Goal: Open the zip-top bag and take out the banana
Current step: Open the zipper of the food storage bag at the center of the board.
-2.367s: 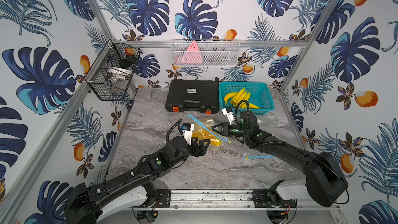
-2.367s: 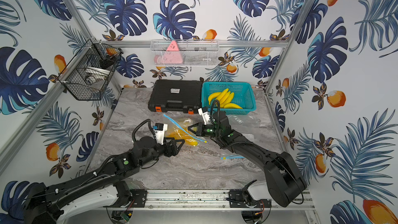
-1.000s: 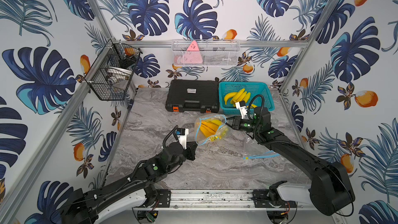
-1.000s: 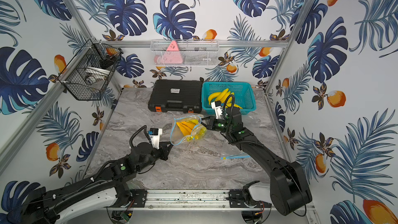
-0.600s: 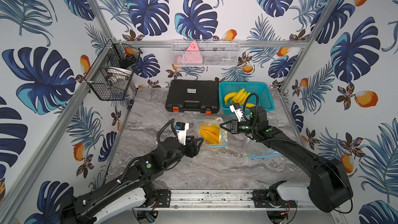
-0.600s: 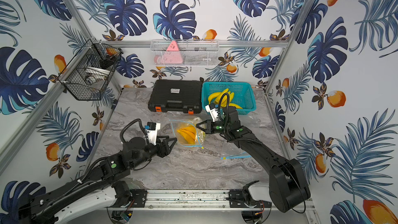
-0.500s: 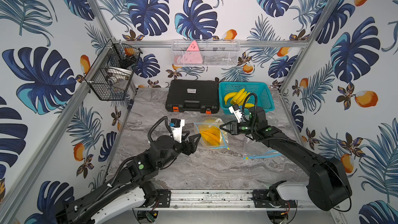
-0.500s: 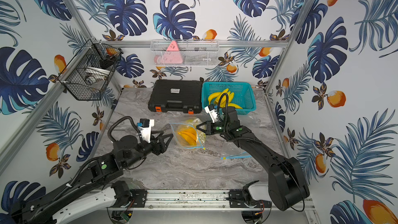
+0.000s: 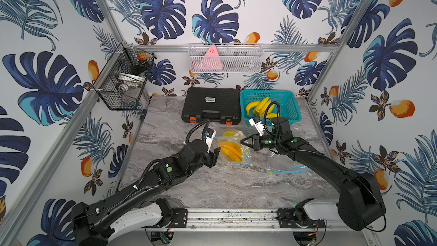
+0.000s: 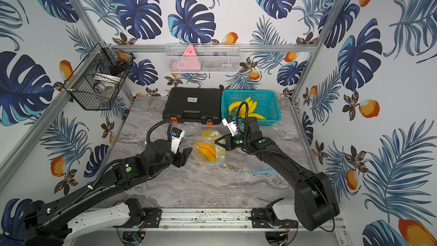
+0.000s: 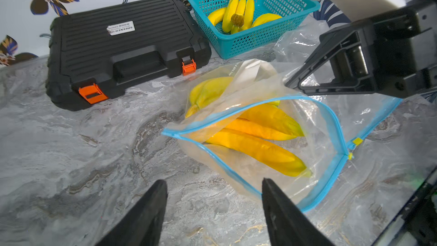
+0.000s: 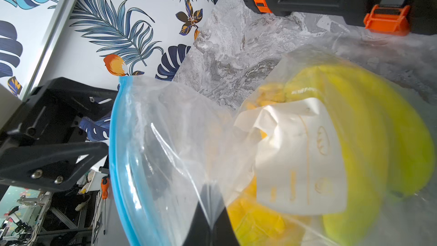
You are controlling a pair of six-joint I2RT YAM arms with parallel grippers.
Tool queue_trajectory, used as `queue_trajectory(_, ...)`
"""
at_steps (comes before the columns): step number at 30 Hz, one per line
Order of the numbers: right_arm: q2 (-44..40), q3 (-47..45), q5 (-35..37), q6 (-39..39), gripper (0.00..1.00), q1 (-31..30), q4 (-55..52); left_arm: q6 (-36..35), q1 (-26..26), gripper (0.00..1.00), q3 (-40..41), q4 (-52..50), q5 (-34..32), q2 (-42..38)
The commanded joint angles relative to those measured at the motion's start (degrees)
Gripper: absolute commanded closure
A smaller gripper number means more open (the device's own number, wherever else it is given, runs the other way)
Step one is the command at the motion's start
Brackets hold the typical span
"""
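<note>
In both top views the bag lies mid-tabletop, its blue zip gaping, with the bananas inside. The right tool is clenched on the bag's plastic at its side. The left tool hovers just beside the mouth, released and holding nothing.

Left wrist view: its spread fingers frame the open mouth, bananas in plain sight.

Right wrist view, blurry: the tips look pinched on a fold of clear plastic.

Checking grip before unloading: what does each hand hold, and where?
Right hand pinches the zip-top bag by its clear wall; left hand, open, holds nothing.
</note>
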State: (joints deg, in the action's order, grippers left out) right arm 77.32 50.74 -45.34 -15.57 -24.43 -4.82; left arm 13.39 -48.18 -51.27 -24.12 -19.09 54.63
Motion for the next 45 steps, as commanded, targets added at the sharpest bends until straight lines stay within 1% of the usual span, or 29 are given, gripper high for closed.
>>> queue_trajectory(1,-0.24,0.18,-0.8,1.94,1.0,-0.1,-0.8,-5.83,0.07,0.32,-2.31,-0.48,-2.15,1.11)
queue_trajectory(8,-0.66,0.41,-1.24,2.82,1.0,-0.1,-2.16,-14.52,0.11,0.34,-6.3,0.21,1.25,9.05)
queue_trajectory(11,-0.75,0.42,-1.41,3.26,1.0,-0.1,-2.67,-16.11,0.32,0.36,-7.01,1.54,0.2,10.86)
queue_trajectory(13,-0.85,0.32,-1.48,3.33,1.0,-0.1,-2.63,-17.36,0.68,0.4,-8.15,1.04,0.83,12.58)
queue_trajectory(16,-0.85,0.35,-2.2,4.09,1.0,-0.1,-3.42,-19.03,1.26,0.42,-8.83,1.13,0.99,14.83)
queue_trajectory(21,-1.24,0.85,-1.35,6.95,1.0,-0.1,-7.1,-21.64,3.14,0.58,-9.0,1.76,5.08,15.58)
queue_trajectory(23,-1.25,1.02,-1.24,7.77,1.0,-0.1,-8.14,-22.51,3.85,0.62,-9.14,1.14,5.59,15.57)
queue_trajectory(25,-1.12,1.28,-1.15,8.1,1.0,-0.1,-8.59,-23.49,4.64,0.69,-8.89,1.09,7.11,15.19)
queue_trajectory(27,-0.78,1.54,-1.54,8.3,1.0,-0.1,-8.85,-24.45,4.71,0.72,-9.04,0.66,7.66,15.28)
queue_trajectory(28,-0.49,1.88,-1.67,8.66,1.0,-0.1,-9.35,-24.92,4.76,0.72,-9.32,0.25,7.52,15.49)
queue_trajectory(30,-0.06,2.41,-1.44,8.87,1.0,-0.1,-10.25,-26.08,4.73,0.65,-9.8,0.03,7.63,15.3)
queue_trajectory(33,0.08,2.8,-1.26,9.5,1.0,-0.1,-11.09,-29.25,4.77,0.59,-10.79,0.18,8.1,13.99)
queue_trajectory(36,0.18,2.87,-1.06,9.46,1.0,-0.01,-11.01,-33.82,4.7,0.58,-11.48,-0.45,10.7,12.72)
queue_trajectory(39,0.72,3.36,-1.93,9.47,1.0,-0.01,-10.87,-37.98,4.71,0.57,-11.23,-1.17,12.19,13.35)
queue_trajectory(42,1.12,3.67,-2.2,9.47,1.0,-0.01,-10.77,-39.76,4.75,0.57,-11.41,-2.1,15.82,14.51)
queue_trajectory(45,1.11,3.92,-2.21,10.02,1.0,-0.01,-11.33,-41.56,4.69,0.57,-12.26,-3.71,17.38,15.67)
